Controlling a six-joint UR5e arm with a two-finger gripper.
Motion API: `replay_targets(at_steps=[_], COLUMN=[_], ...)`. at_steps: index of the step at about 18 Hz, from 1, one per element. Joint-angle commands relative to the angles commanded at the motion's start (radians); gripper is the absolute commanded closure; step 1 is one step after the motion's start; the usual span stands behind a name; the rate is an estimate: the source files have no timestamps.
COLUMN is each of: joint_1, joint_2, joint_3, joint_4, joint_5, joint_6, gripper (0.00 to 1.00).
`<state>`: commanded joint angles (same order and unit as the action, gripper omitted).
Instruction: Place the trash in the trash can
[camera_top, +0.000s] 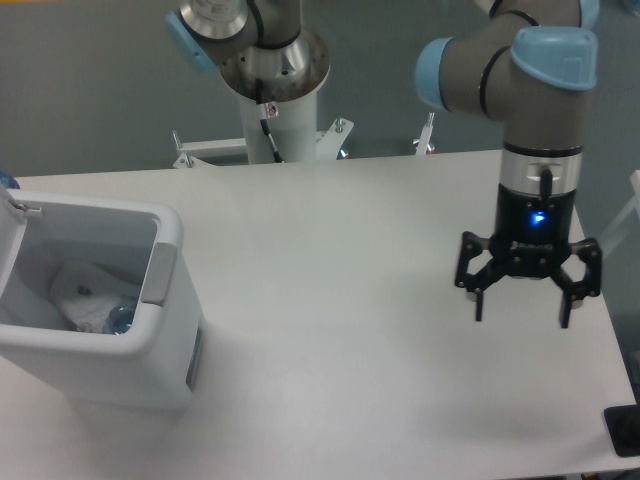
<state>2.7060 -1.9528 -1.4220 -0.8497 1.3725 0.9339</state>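
Two pieces of trash, bottle (118, 318) and wrapper (82, 292), lie in the bin (165, 272); no writing legible; end effector (521, 310) spread, empty, above the bench (340, 300).

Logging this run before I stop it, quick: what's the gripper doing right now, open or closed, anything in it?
Gripper: open, fingers spread, holding nothing, above the table on its right side.

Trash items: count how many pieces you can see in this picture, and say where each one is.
2. A crushed bottle with a blue cap and a crumpled white wrapper both lie inside the trash can, at the table's left. More may be hidden behind its near wall.
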Motion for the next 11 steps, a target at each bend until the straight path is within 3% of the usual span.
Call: replay_targets(at_steps=[3, 5, 8, 11], joint_1=[-0.003, -0.005, -0.006, -0.011], joint_2=[0.002, 0.017, 0.035, 0.031], joint_3=[-0.015, -0.063, -0.115, -0.127], joint_4=[-0.054, -0.080, -0.081, -0.081], joint_5=[0.056, 0.077, 0.144, 0.164], joint_6=[0.084, 0.124, 0.213, 0.224], gripper=[0.00, 0.00, 0.00, 0.00])
